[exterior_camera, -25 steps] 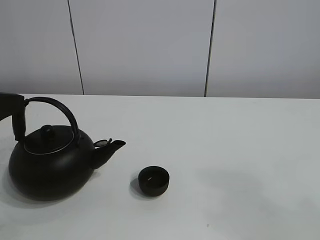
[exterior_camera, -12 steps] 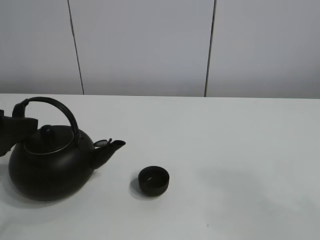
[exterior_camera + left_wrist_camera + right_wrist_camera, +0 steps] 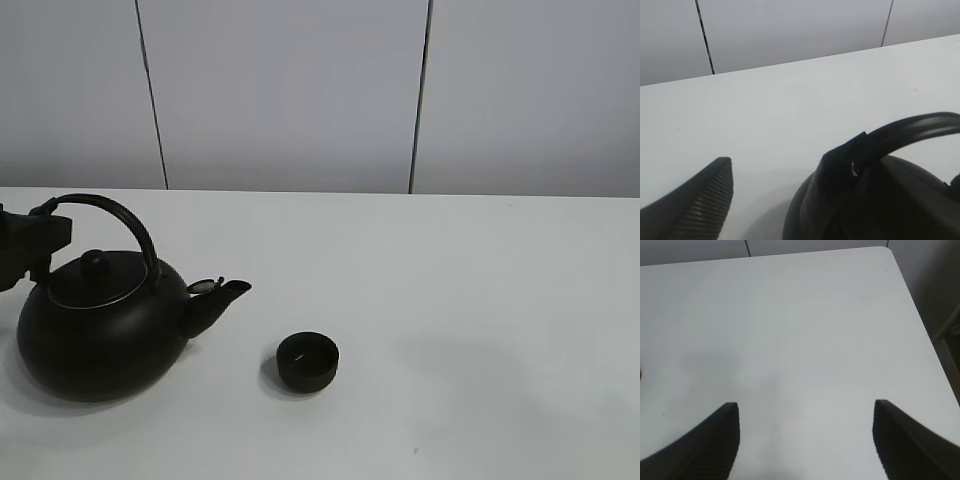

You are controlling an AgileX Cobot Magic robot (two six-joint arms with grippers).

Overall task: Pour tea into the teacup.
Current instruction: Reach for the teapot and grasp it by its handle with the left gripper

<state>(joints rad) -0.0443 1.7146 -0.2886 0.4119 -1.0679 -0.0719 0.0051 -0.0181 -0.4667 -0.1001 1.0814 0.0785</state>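
The big black kettle (image 3: 100,330) stands at the table's left, its spout pointing right toward the teacup (image 3: 307,360), a small low black cup a short way off. My left gripper (image 3: 35,240) is at the left end of the kettle's arched handle (image 3: 120,215). In the left wrist view one ribbed finger (image 3: 705,200) stands apart from the handle (image 3: 900,132); the other finger is hidden. It looks open. My right gripper (image 3: 805,412) is open and empty over bare table, and is out of the exterior view.
The white table (image 3: 480,300) runs back to a grey panelled wall (image 3: 300,90). The right wrist view shows the table's rounded corner and side edge (image 3: 910,295), with a darker floor beyond it.
My left gripper has come down from above the handle's left end and now sits level with it, close beside it. The kettle and teacup have not moved.
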